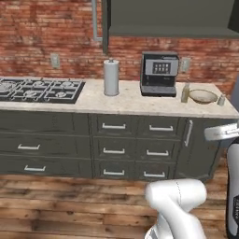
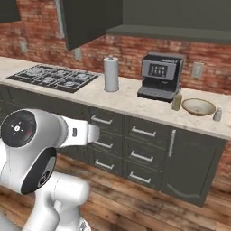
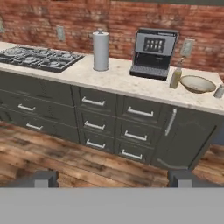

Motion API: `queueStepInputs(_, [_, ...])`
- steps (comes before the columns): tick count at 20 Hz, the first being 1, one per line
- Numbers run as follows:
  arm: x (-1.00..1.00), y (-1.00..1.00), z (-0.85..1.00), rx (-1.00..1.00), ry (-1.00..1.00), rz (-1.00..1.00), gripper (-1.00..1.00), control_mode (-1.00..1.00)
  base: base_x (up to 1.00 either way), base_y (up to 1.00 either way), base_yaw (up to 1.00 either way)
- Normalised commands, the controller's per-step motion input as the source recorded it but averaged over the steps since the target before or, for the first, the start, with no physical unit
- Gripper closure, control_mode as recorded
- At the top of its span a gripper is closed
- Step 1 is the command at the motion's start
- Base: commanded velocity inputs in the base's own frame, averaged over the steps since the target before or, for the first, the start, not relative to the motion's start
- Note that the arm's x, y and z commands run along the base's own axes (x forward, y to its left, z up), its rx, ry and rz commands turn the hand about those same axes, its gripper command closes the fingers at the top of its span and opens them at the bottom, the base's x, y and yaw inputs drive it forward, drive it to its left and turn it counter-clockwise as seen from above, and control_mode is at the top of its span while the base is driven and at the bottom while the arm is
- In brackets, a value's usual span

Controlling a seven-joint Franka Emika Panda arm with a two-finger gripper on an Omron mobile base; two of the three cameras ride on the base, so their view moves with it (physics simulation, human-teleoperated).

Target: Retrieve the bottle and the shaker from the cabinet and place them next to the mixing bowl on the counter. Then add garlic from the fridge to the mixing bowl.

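On the coffee machine, the screen's writing seems too blurred to read.

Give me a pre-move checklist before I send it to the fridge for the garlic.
1. Bottle out of the cabinet and on the counter, left of the bowl: ok.
2. Shaker on the counter, right of the bowl: ok.
3. Bowl upright: ok.
4. Gripper jaws spread wide, nothing between them: ok.
5. Fridge and garlic located: cannot tell.
6. Gripper back from the counter, over the floor: ok.
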Motion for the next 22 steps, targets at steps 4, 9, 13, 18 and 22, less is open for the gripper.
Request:
queueStepInputs(4, [0.00,0.00,0.00,0.00,0.00,0.00,-1.00,1.00,-0.26,0.83,0.73])
queueStepInputs(9, [0.00,0.00,0.00,0.00,0.00,0.00,-1.00,1.00,-0.19,0.77,0.78])
queueStepInputs(13, [0.00,0.00,0.00,0.00,0.00,0.00,-1.00,1.00,-0.03,0.67,0.80])
queueStepInputs(18, [0.00,0.00,0.00,0.00,0.00,0.00,-1.00,1.00,0.00,0.30,0.91])
queueStepInputs(22, [0.00,0.00,0.00,0.00,0.00,0.00,-1.00,1.00,-0.05,0.01,0.97])
